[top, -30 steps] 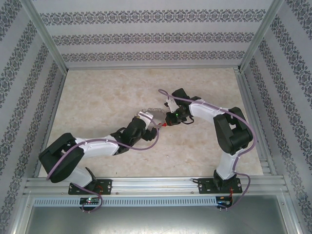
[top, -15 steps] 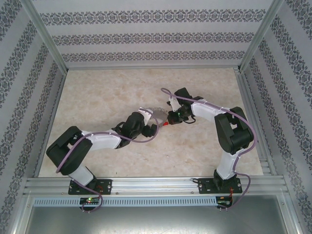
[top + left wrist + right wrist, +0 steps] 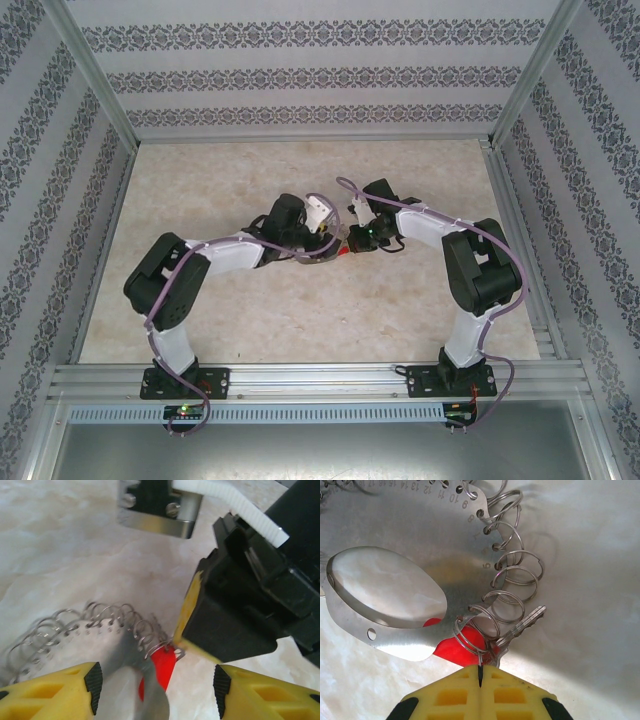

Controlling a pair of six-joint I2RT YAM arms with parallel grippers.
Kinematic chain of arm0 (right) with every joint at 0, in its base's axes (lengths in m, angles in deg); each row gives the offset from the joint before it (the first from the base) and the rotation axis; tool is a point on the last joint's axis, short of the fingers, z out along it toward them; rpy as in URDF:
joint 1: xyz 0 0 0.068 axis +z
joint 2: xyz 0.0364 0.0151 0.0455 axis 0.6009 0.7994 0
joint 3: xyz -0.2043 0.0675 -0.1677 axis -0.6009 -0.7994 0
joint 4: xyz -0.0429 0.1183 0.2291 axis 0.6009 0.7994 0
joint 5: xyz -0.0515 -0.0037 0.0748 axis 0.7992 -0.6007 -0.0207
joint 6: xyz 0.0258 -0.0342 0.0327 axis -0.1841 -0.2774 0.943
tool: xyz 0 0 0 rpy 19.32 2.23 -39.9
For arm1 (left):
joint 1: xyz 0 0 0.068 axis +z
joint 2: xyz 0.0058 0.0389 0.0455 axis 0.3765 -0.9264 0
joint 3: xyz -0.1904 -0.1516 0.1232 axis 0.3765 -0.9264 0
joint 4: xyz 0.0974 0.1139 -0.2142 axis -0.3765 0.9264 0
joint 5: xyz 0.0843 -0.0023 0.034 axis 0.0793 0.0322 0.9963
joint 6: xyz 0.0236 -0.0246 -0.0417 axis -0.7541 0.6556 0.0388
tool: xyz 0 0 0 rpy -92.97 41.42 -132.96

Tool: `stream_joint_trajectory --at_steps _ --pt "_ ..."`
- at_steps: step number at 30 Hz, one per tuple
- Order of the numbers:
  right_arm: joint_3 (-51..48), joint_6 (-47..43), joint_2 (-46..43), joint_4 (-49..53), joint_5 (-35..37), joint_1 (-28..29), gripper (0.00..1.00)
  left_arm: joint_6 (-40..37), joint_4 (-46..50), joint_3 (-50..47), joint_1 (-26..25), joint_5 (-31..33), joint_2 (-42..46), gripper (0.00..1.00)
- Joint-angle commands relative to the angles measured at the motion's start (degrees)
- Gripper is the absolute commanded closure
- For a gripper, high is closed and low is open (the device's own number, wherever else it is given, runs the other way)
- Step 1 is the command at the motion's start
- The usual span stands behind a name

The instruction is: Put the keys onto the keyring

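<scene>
Right jaws pinching keyring beside red key, left jaws apart and empty above both

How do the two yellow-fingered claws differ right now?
The left gripper has its jaws apart; the right gripper has them pressed shut. The left gripper hovers empty above and short of the red key; the right gripper pinches a small ring of the keyring. Both are yellow-tipped.

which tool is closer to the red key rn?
Right. The right tool is shut on a small ring right at the key's red head. The left tool is open, its fingers above and short of the key without touching it.
</scene>
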Motion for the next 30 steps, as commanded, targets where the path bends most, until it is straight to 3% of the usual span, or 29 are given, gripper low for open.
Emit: stream_joint_trajectory --at_steps 1,8,16,22,30 --pt "-0.73 1.66 0.37 -0.61 0.21 -0.15 1.0 -4.14 7.33 3.2 0.79 -6.33 -2.97 0.41" --pt "-1.29 3.55 1.11 -1.31 0.18 -0.15 1.0 -5.33 9.53 6.6 3.27 -12.63 -6.17 0.59" --pt "-1.92 4.3 0.99 -1.75 -0.31 -0.18 1.0 -8.46 14.1 9.66 4.25 -17.6 -8.65 0.51" --pt "-1.88 4.92 0.98 -2.01 -0.26 -0.39 1.0 -9.93 17.64 14.17 4.78 -21.09 -12.12 0.52" --pt "-2.07 6.02 1.45 -3.25 -1.35 -0.65 1.0 -11.28 18.06 16.06 4.69 -20.86 -14.21 0.55"
